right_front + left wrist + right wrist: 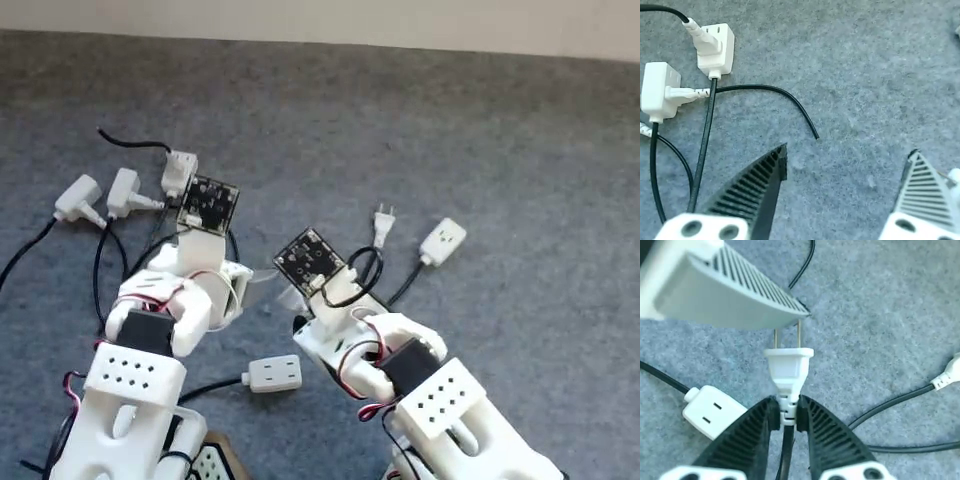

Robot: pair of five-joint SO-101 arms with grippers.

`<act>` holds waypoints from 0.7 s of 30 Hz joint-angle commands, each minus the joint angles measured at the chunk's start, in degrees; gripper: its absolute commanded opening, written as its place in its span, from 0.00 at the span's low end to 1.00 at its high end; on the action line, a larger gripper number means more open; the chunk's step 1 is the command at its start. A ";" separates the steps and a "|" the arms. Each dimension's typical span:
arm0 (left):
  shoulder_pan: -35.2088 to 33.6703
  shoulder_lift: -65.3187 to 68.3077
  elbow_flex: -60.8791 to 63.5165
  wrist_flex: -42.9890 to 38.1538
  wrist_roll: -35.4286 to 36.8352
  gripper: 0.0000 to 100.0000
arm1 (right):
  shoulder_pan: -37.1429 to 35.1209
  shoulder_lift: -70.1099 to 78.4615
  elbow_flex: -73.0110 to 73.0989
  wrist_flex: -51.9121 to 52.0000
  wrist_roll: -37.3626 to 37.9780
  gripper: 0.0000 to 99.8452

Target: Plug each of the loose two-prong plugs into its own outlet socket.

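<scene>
While the far-left pair of sockets (715, 47) both look plugged in, everything to the right of them is where it could go sideways. The left gripper (847, 152) hangs over bare carpet (520, 130) near that pair, jaws spread wide, nothing in them.

Between the two arms there's a middle socket (272, 373) lying flat with its slots showing. Next over, the right gripper (787, 402) is pinched onto the two-prong plug (788, 365) by its thin neck, prongs pointing away from the wrist. A free socket (715, 410) sits just beside its fingers (maybe the same one, can't tell).

My worries:
- A pale ribbed finger (725, 290), probably the other arm's, sits right over the prong tips, so any push forward likely bumps it.
- With a neck grip the plug could pivot under pressure.
- The sockets aren't fixed, so they may skid on the carpet.
- The black cords (900, 447) cross nearby and could snag.

Far right, a spare plug (383, 222) and a right-hand socket (443, 240) lie near each other. Beyond them the carpet is open up to its far edge, with plenty of swing room.
</scene>
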 commanded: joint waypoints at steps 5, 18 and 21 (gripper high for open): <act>4.53 -0.31 1.80 -1.32 0.09 0.36 | -0.57 -0.75 -14.90 8.92 -0.35 0.00; 5.14 -0.31 2.33 -1.32 0.09 0.36 | -0.57 -0.57 -22.37 16.92 2.02 0.00; 5.76 -0.31 2.33 -1.23 0.09 0.36 | -0.57 -0.57 -22.11 17.36 2.11 0.00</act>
